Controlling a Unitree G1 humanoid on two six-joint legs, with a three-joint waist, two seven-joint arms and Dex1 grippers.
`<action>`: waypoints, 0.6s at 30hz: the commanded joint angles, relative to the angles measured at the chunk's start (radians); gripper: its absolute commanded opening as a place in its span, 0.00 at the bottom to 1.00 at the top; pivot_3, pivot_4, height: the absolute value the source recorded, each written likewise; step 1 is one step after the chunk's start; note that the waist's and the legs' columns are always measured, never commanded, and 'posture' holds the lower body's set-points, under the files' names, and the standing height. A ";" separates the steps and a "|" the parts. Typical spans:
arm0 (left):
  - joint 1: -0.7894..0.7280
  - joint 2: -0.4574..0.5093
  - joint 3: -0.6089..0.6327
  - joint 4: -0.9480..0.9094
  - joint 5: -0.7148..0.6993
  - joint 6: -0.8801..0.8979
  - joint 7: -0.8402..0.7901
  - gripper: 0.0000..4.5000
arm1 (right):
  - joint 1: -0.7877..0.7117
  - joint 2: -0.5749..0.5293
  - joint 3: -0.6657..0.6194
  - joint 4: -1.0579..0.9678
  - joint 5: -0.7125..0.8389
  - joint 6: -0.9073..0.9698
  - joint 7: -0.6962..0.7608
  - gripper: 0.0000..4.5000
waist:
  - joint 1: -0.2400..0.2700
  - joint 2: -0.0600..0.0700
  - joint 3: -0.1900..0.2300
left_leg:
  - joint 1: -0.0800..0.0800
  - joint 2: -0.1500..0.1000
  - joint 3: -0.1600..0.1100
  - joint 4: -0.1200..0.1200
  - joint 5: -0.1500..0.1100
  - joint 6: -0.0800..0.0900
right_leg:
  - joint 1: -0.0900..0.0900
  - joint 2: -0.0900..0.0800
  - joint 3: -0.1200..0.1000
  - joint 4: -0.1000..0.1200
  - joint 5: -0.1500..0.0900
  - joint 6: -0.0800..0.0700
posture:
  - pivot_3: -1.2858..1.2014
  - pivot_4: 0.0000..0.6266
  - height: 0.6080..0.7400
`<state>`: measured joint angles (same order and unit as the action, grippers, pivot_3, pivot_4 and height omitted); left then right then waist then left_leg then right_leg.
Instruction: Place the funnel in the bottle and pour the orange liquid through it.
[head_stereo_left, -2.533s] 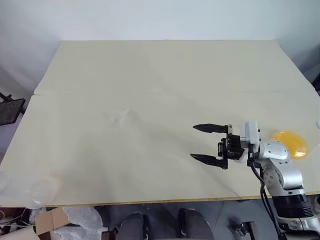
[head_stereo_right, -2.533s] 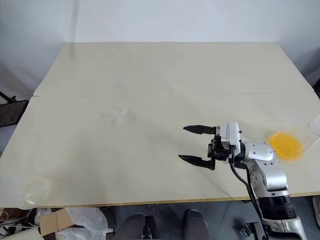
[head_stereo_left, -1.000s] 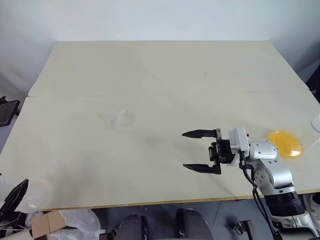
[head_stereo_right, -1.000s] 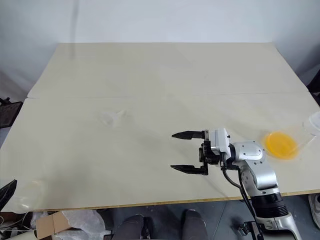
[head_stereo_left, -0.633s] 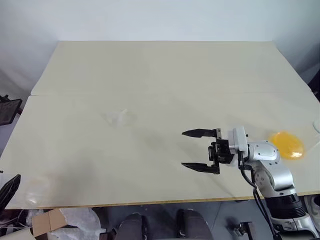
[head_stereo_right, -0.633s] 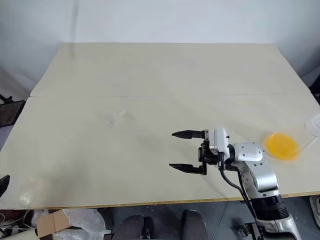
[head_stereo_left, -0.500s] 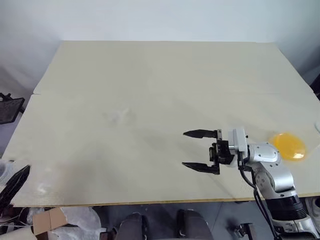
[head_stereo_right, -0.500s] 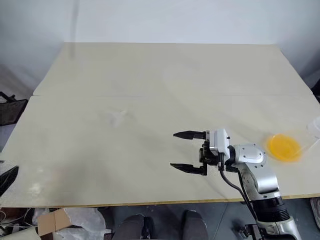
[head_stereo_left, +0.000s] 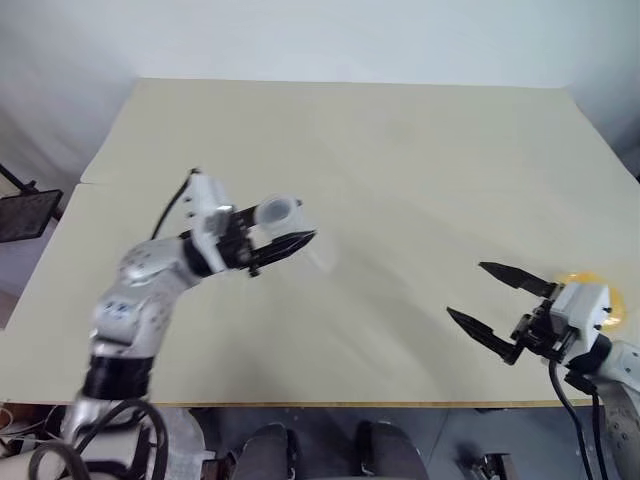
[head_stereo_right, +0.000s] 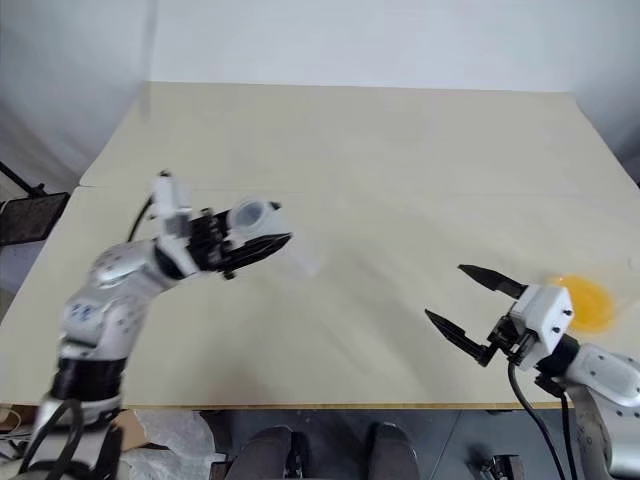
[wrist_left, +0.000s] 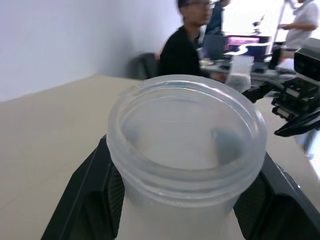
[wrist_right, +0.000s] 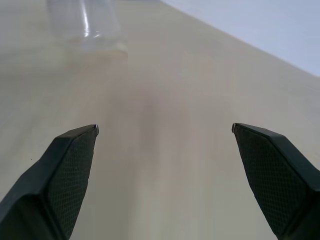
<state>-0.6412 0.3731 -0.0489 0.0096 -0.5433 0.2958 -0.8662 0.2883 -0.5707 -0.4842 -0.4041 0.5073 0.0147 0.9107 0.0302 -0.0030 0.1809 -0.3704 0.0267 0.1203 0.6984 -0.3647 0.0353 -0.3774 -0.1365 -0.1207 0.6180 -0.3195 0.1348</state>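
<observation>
- The left gripper (head_stereo_left: 285, 243) has its two black fingers clamped on either side of a colourless, see-through bottle (head_stereo_left: 277, 212), just below the thick round rim of its neck. In the left wrist view the bottle's open mouth (wrist_left: 186, 127) sits between the fingers, facing up — held upright, in my judgement, so it can be stood on the table ready for a funnel.
- The bottle hangs above the pale beige tabletop (head_stereo_left: 380, 150), over its left-middle part, not resting on it.
- The right gripper (head_stereo_left: 488, 305) has its black fingers spread wide with nothing between them, low over the near right of the table — most likely kept free to fetch what goes in next.
- The bright orange liquid (head_stereo_right: 588, 303) lies in a shallow round pool just behind the right gripper, near the table's right edge; I cannot make out its clear container.
- I cannot pick out the small clear funnel with any certainty.
- The right wrist view shows the clear bottle held above the table by the left gripper, well ahead of the fingers.
</observation>
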 joint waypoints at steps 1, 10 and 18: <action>-0.155 -0.098 -0.100 0.252 0.163 -0.171 -0.020 0.53 | 0.125 0.069 -0.087 -0.092 -0.006 -0.051 -0.072 1.00 | 0.005 0.000 0.000 | 0.000 0.001 0.000 0.001 0.001 -0.001 | 0.001 0.001 0.000 -0.002 0.000 0.000 | 0.52 0.24 1.00; -0.391 -0.284 -0.155 0.707 0.333 -0.449 -0.097 0.53 | 0.335 0.251 -0.070 -0.242 -0.052 -0.121 -0.209 1.00 | -0.013 0.001 0.000 | 0.000 0.003 0.005 -0.004 0.003 -0.002 | -0.002 0.005 0.007 -0.009 0.000 0.000 | 0.52 0.24 1.00; -0.466 -0.335 -0.171 0.848 0.431 -0.560 -0.115 0.53 | 0.418 0.330 -0.028 -0.272 -0.078 -0.191 -0.249 1.00 | -0.003 0.000 0.000 | -0.001 0.003 0.005 -0.002 0.002 0.000 | -0.002 0.004 0.007 -0.010 0.000 0.000 | 0.52 0.24 1.00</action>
<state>-1.0659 0.0548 -0.2340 0.8592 -0.1146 -0.2401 -0.9944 0.6931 -0.2544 -0.5092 -0.6407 0.4196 -0.1424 0.6767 0.0276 -0.0026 0.1807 -0.3720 0.0294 0.1249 0.6966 -0.3625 0.0355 -0.3790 -0.1326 -0.1135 0.6084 -0.3197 0.1348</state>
